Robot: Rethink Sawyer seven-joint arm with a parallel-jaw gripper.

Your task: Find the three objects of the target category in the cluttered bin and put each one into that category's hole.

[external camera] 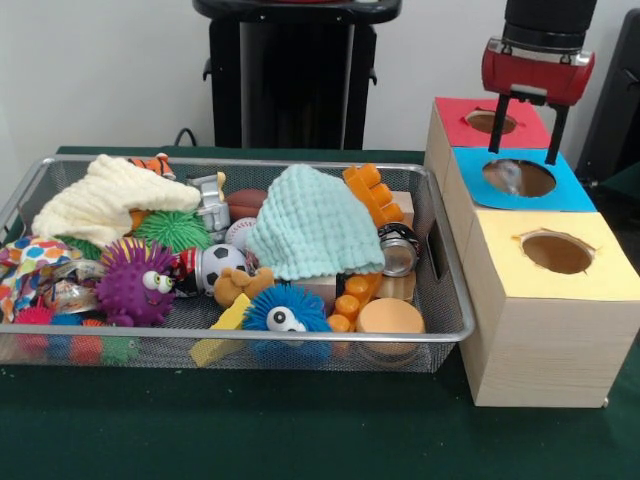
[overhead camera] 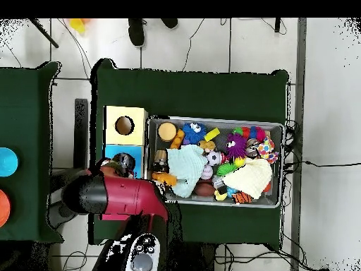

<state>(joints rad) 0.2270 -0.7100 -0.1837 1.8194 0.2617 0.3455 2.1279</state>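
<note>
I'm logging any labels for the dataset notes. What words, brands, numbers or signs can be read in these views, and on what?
None can be read.
The small can in the cluttered bin has dark banding, too blurred to tell whether it is print.
The gripper, open over the hole, shows no marking.

Bright, even indoor light with soft shadows; the front view is slightly blurred.

hole (external camera: pixel 520 178) — open under end effector (external camera: pixel 527 155) | bin (external camera: pixel 445 290) — packed, toys overlapping
</note>
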